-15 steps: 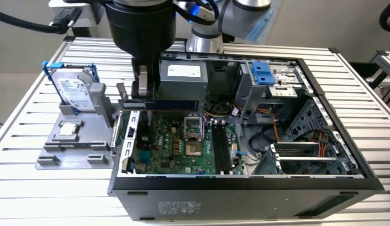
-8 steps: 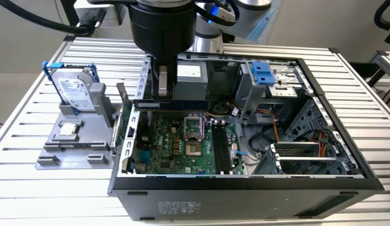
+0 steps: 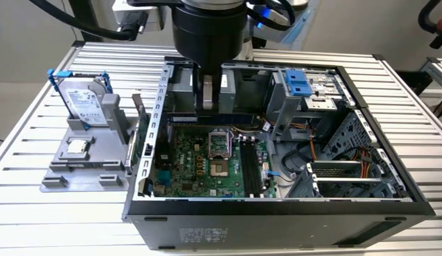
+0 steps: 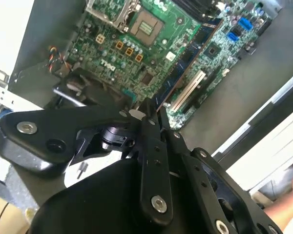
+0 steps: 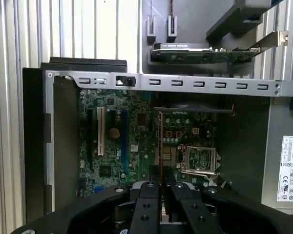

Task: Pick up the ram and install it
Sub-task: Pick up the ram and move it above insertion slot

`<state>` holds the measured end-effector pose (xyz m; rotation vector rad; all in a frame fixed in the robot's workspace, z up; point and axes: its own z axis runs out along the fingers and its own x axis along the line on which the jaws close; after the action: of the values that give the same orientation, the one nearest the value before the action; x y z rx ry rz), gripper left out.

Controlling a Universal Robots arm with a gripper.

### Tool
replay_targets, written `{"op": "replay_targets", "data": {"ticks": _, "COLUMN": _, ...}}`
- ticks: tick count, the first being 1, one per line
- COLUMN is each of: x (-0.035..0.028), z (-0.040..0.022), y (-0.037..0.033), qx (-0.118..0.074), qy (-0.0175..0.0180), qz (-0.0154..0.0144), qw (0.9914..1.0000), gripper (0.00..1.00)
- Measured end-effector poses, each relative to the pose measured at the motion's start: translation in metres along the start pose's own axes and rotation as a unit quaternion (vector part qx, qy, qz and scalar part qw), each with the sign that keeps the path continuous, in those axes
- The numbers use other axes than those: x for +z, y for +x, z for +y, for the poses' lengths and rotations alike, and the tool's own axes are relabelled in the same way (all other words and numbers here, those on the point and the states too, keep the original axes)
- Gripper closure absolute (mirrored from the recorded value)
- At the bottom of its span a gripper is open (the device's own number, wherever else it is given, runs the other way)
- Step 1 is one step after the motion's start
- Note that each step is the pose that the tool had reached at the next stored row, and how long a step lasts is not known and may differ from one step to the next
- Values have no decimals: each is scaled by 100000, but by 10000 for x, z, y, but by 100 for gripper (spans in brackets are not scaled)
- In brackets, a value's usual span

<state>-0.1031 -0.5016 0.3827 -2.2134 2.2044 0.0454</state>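
Observation:
My gripper (image 3: 211,106) hangs inside the open computer case (image 3: 157,133), shut on the ram (image 3: 228,118). The ram is a thin dark blue stick that lies crosswise in the exterior view, above the far edge of the green motherboard (image 3: 189,165). In both wrist views the fingers (image 4: 154,109) (image 5: 162,187) pinch the middle of the ram (image 4: 183,63) (image 5: 160,146), which shows edge-on over the board. The long black memory slots (image 3: 251,170) lie on the exterior view's right of the CPU socket (image 3: 217,146), nearer the case front than the ram.
A hard drive (image 3: 86,104) stands in a grey holder (image 3: 78,160) on the exterior view's left, outside the case. A green expansion card (image 5: 200,51) sits beyond the case wall. Drive bays with a blue latch (image 3: 301,82) and cables (image 3: 306,154) fill the right side. A person's hand (image 4: 283,200) is near.

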Motion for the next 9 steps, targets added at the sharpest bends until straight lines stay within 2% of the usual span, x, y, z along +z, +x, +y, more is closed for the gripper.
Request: {"op": "replay_targets", "data": {"ticks": 9, "x": -3, "z": -357, "y": 1, "qx": -2, "qy": -1, "qz": 1, "qw": 100000, "gripper": 100}}
